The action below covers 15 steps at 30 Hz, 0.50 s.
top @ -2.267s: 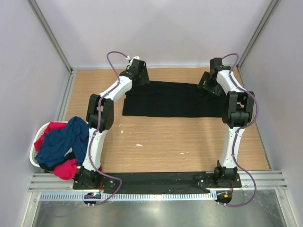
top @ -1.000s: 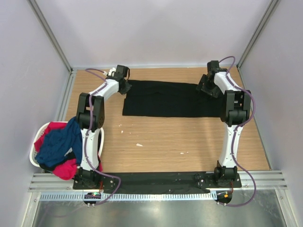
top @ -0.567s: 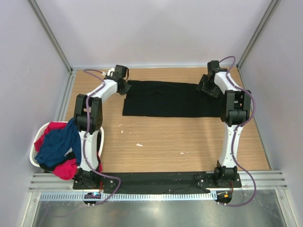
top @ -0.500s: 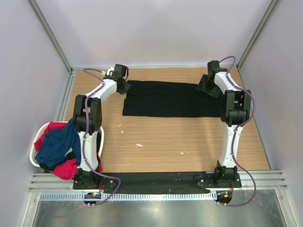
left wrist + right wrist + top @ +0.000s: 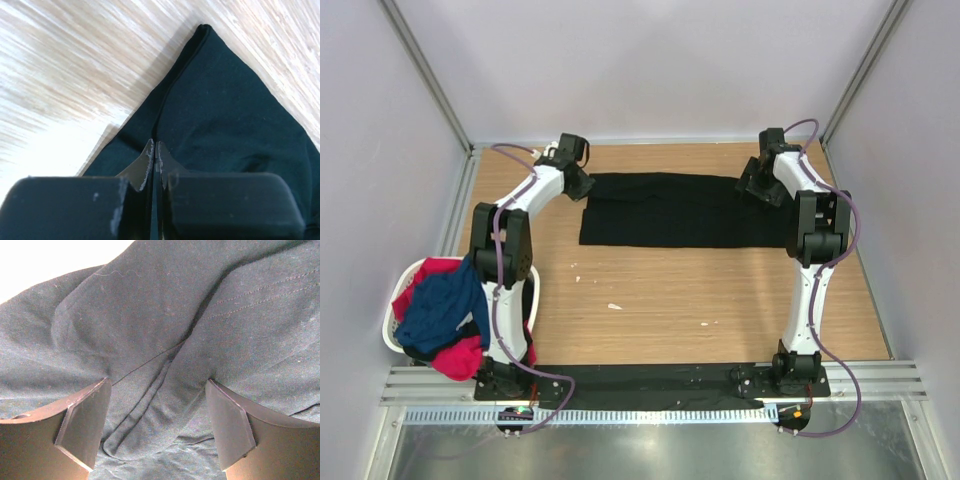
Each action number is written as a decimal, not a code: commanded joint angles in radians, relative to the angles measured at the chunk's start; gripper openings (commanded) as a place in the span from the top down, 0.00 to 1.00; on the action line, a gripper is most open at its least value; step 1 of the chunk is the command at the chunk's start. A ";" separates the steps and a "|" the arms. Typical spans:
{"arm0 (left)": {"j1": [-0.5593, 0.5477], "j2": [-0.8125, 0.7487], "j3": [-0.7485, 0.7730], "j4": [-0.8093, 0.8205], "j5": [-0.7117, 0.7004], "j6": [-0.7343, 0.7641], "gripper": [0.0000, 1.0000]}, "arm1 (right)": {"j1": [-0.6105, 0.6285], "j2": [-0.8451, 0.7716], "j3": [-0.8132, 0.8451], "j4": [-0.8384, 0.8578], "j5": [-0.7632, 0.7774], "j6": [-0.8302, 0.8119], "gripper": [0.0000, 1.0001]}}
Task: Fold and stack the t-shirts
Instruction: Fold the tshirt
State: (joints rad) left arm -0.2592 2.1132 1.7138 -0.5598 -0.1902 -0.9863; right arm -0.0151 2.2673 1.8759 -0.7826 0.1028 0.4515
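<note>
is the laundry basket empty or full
Not empty: a navy t-shirt and a red-pink t-shirt lie heaped in the white laundry basket.

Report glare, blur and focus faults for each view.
Left wrist: the wooden table streaks with blur and washes out to white at lower left; the black t-shirt reads nearly featureless. Right wrist: white blowout upper left, cloth stitching sharp. Top external: even light, sharp.

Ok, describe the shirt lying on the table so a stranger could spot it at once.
Start at the wooden table; near its far edge, a black t-shirt lies flat as a wide band. The navy shirt and the red-pink shirt are bunched in the white basket off the table's left side; the black one alone is spread out.
</note>
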 commanded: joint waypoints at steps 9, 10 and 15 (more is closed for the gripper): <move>0.023 -0.076 0.015 -0.042 -0.017 0.070 1.00 | -0.014 0.024 0.031 -0.003 0.006 -0.008 0.18; 0.024 -0.070 0.021 -0.042 -0.015 0.078 1.00 | -0.014 0.023 0.043 -0.007 -0.018 -0.014 0.18; 0.023 -0.027 0.058 -0.012 0.014 0.121 1.00 | -0.014 0.011 0.163 -0.006 -0.091 -0.062 0.18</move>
State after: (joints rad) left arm -0.2417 2.0789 1.7206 -0.5915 -0.1864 -0.9127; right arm -0.0223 2.2894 1.9419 -0.8070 0.0620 0.4294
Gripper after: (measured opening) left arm 0.005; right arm 0.821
